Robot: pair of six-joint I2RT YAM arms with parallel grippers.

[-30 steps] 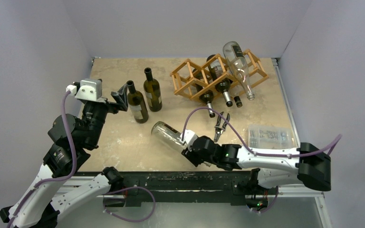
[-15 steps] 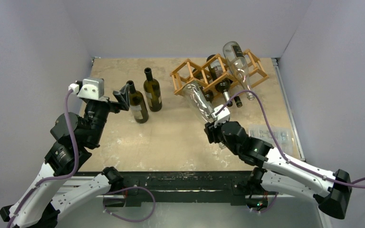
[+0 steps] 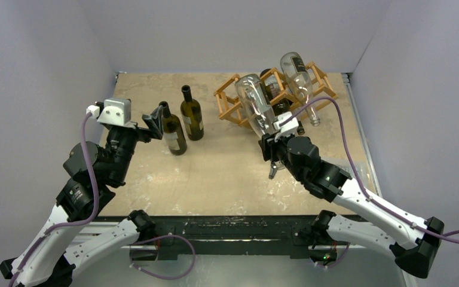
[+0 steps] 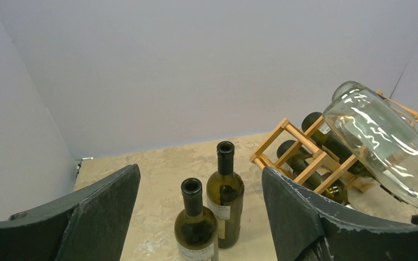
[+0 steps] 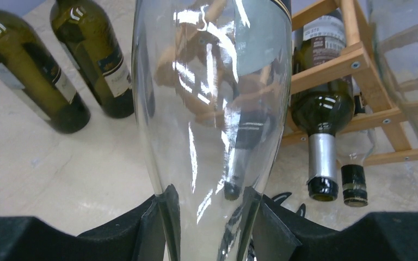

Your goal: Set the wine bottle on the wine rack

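Wine bottle [image 3: 254, 101], clear glass, has swung up from near the tabletop [image 3: 215, 170] to above the wine rack [image 3: 229, 95], neck clamped in the right gripper [image 3: 273, 139]. Left wrist: left gripper [image 4: 200, 173] gapes wide, empty. Right wrist: bottle points at the rack; seating remains, I'd say.

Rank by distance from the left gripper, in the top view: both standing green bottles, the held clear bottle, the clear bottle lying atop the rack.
From the left gripper:
1. Near green bottle, right beside it.
2. Far green bottle, just right of that.
3. Held clear bottle, at the wine rack's left part.
4. Resting clear bottle, atop the rack, farthest right.
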